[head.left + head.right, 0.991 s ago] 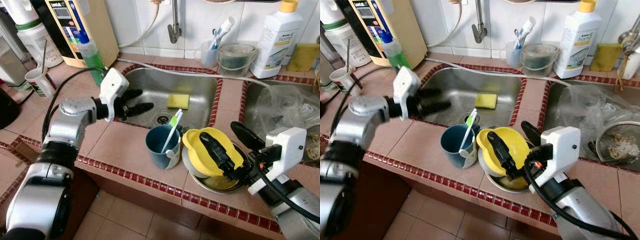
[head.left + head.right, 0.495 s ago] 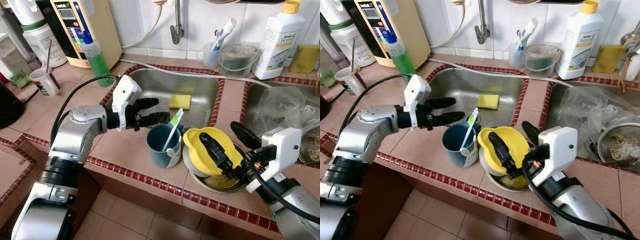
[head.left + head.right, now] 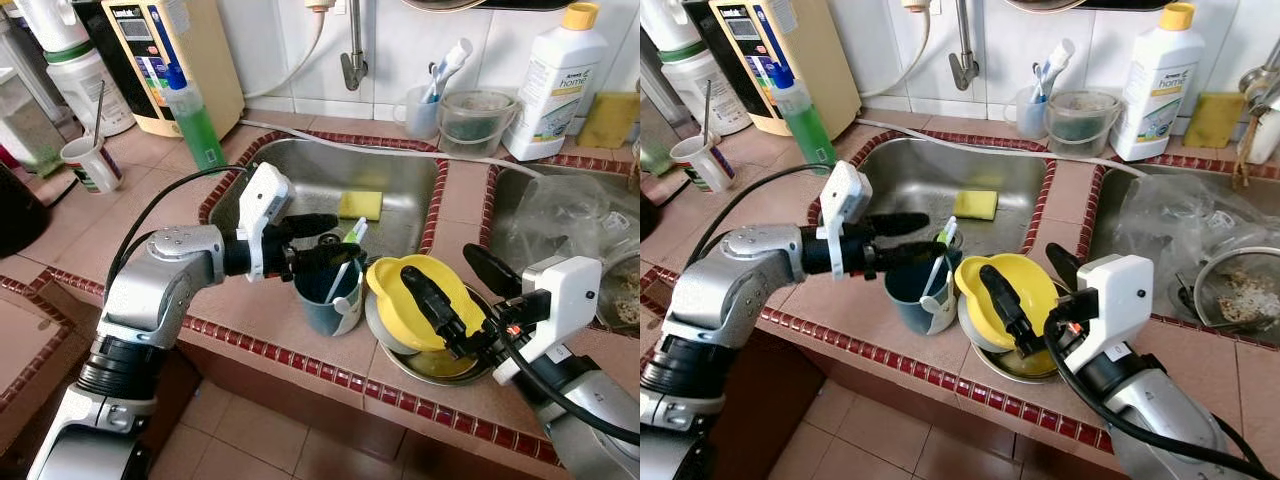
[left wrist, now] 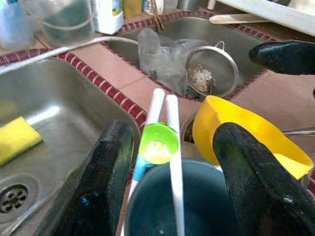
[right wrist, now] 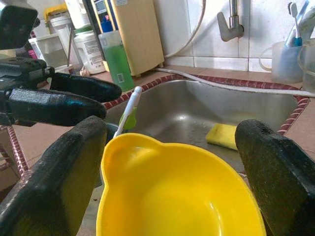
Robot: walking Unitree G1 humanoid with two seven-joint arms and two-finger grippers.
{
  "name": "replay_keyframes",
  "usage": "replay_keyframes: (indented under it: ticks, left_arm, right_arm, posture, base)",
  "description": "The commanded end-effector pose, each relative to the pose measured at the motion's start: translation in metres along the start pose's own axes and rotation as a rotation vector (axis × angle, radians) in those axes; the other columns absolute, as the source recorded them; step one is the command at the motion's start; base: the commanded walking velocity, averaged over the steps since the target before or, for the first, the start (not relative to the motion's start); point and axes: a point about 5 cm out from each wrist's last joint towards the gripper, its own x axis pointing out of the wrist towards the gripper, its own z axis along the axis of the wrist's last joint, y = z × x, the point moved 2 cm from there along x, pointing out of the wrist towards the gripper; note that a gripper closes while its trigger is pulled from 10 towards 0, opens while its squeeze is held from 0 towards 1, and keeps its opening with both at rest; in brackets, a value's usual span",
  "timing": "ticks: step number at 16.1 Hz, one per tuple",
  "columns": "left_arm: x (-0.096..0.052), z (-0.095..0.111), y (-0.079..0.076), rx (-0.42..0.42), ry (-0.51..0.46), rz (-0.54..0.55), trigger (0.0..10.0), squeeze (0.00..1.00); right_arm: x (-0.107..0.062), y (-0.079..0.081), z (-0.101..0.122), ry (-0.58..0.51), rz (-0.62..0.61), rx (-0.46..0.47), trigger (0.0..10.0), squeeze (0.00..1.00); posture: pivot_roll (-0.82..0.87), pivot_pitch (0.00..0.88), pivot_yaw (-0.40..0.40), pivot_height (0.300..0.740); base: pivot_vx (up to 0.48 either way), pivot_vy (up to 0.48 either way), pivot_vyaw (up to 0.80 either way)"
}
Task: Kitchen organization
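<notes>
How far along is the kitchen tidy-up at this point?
Early. Nothing looks put away yet: the yellow sponge lies in the sink. In hand: the left gripper, open, hovers over the blue cup holding a green-headed utensil; the right gripper, open, hovers over the yellow bowl in a metal bowl. Neither is lifted yet.

mug (image 3: pixel 328 290) on counter (image 3: pixel 245 300) before sink (image 3: pixel 330 185), utensils (image 3: pixel 343 258) standing in it. bowl (image 3: pixel 415 300) just right of mug, atop metal dish (image 3: pixel 425 368). sponge (image 3: pixel 359 204) in sink. detergent bottle (image 3: pixel 555 82) behind, far right. soap bottle (image 3: pixel 193 115) behind left.
</notes>
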Motion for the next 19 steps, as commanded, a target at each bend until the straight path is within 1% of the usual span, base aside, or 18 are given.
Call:
replay_keyframes:
  ticks: [1, 4, 7, 12, 14, 16, 19]
  left_arm:
    - [0.001, 0.001, -0.005, 0.010, 0.006, -0.007, 10.0, 0.00]
    - [0.006, -0.001, -0.007, 0.003, 0.008, -0.004, 10.0, 0.00]
    - [0.011, 0.001, -0.007, -0.015, 0.003, 0.023, 10.0, 0.00]
    - [0.019, 0.002, -0.006, -0.014, -0.005, 0.067, 10.0, 0.00]
    - [0.021, 0.002, -0.007, -0.010, -0.006, 0.077, 10.0, 0.00]
    - [0.026, 0.002, -0.006, 0.016, -0.009, 0.115, 10.0, 0.00]
    - [0.031, 0.001, -0.008, 0.032, -0.007, 0.146, 10.0, 0.00]
  right_arm:
    - [0.001, 0.003, -0.001, 0.001, 0.016, 0.000, 10.0, 0.00]
    - [0.001, 0.003, -0.001, -0.003, 0.017, -0.002, 10.0, 0.00]
    - [0.002, 0.004, -0.001, -0.006, 0.014, -0.005, 10.0, 0.00]
    - [0.001, 0.005, -0.001, -0.012, 0.005, -0.003, 10.0, 0.00]
    - [0.001, 0.005, -0.001, -0.012, 0.003, -0.004, 10.0, 0.00]
    - [0.001, 0.005, -0.001, -0.013, -0.001, -0.005, 10.0, 0.00]
    - [0.000, 0.005, -0.001, -0.015, -0.003, -0.007, 10.0, 0.00]
  posture:
    - [-0.22, 0.060, 0.132, 0.740]
    - [-0.22, 0.060, 0.133, 0.740]
    - [-0.23, 0.060, 0.135, 0.740]
    - [-0.24, 0.062, 0.143, 0.740]
    - [-0.24, 0.062, 0.142, 0.740]
    - [-0.24, 0.061, 0.144, 0.740]
    - [-0.25, 0.059, 0.145, 0.740]
  base:
    - [0.000, 0.000, 0.00]
    - [0.000, 0.000, 0.00]
    - [0.000, 0.000, 0.00]
    - [0.000, 0.000, 0.00]
    - [0.000, 0.000, 0.00]
    - [0.000, 0.000, 0.00]
    - [0.000, 0.000, 0.00]
